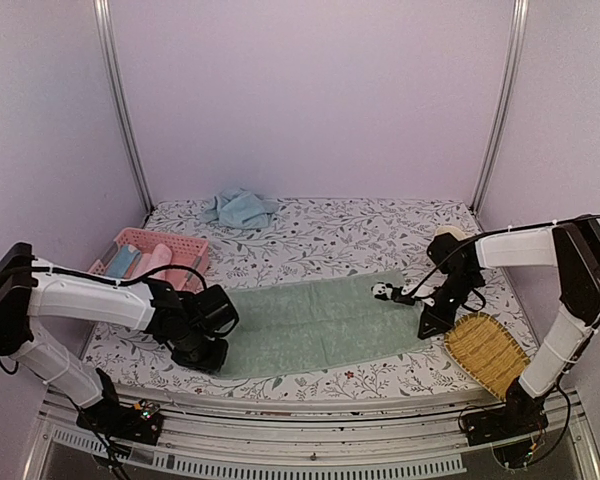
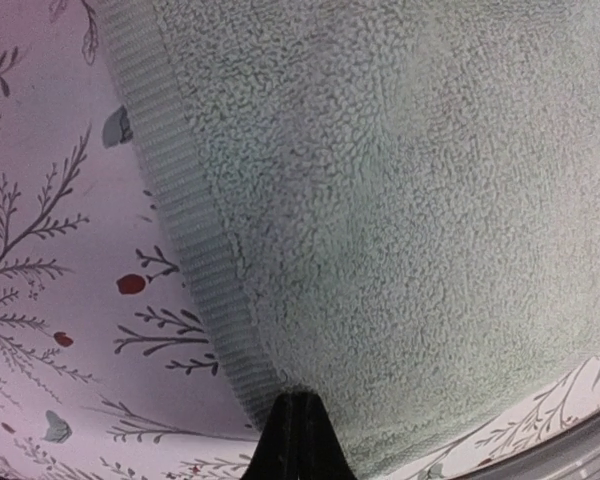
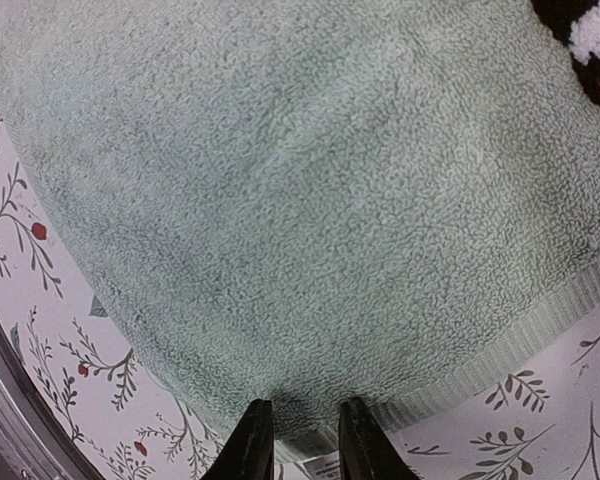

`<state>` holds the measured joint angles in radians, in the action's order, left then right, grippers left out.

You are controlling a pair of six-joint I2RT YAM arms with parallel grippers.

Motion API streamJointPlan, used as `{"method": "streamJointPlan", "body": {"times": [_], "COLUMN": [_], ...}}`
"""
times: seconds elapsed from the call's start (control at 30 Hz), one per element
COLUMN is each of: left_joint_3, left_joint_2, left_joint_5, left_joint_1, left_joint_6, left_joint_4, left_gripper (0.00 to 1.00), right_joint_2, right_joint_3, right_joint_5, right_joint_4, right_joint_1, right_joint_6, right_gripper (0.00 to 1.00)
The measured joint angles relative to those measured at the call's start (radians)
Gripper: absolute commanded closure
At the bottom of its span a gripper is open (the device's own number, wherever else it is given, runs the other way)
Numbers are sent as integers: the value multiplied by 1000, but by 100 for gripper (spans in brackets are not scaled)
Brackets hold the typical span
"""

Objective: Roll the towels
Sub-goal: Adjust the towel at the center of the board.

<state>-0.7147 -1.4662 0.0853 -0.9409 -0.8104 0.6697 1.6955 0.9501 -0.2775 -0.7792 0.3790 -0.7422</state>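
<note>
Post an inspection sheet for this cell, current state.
Surface: floral-print tabletop, no spills seen.
Job's things: green towel spread flat mid-table; blue towel crumpled at the far edge; neither rolled.
Clutter: panda toy on the green towel's far-right corner; pink basket far left, items inside; woven tray near right; cream mug behind the right arm.
Hands: left hand shut, tips at the towel's hem; right hand fingers apart astride the hem, grip unclear.
Cables: left cable and right cable arc along their arms.
Surroundings: lilac walls, metal posts; nothing else seen.
</note>
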Motion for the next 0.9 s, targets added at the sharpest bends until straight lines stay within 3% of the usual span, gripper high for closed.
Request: {"method": "streamJointPlan", "body": {"times": [0.13,0.27,0.33,0.37,0.4,0.5,0.57,0.6,0.63,0.67,0.9], "left_joint_3": [-14,-70,-111,-138,-158,-229,-273,-297,-315,-330,-237], "left_joint_2": [3,55,110,147,173,247,261,256,246,229,193], "left_joint_5": [12,68,99,119,132,192,241,268,295,329,481], "left_joint_1": [-18,-26,-26,-26,-26,-26,-17,-12,-8,-5,5], "left_joint_6": [-25,-22,-1,10,28,92,123,135,150,161,230], "left_joint_4": [55,117,115,101,88,21,-4,-10,-19,-31,-212], "left_gripper": [100,79,44,13,3,2,1,1,1,1,2], "right_joint_2": [2,-33,-70,-90,-113,-172,-198,-205,-211,-217,-242], "right_joint_3": [14,58,108,140,177,277,319,338,352,358,262], "right_joint_5": [18,19,2,-11,-26,-71,-85,-93,-101,-108,-152], "right_joint_4": [-11,-62,-82,-89,-89,-73,-50,-38,-20,3,189], "right_joint_1": [1,0,1,1,1,0,0,-2,-6,-11,-67], "right_joint_6": [-1,3,6,10,17,44,66,79,98,118,218], "right_gripper": [68,64,62,59,55,46,35,24,5,1,1]}}
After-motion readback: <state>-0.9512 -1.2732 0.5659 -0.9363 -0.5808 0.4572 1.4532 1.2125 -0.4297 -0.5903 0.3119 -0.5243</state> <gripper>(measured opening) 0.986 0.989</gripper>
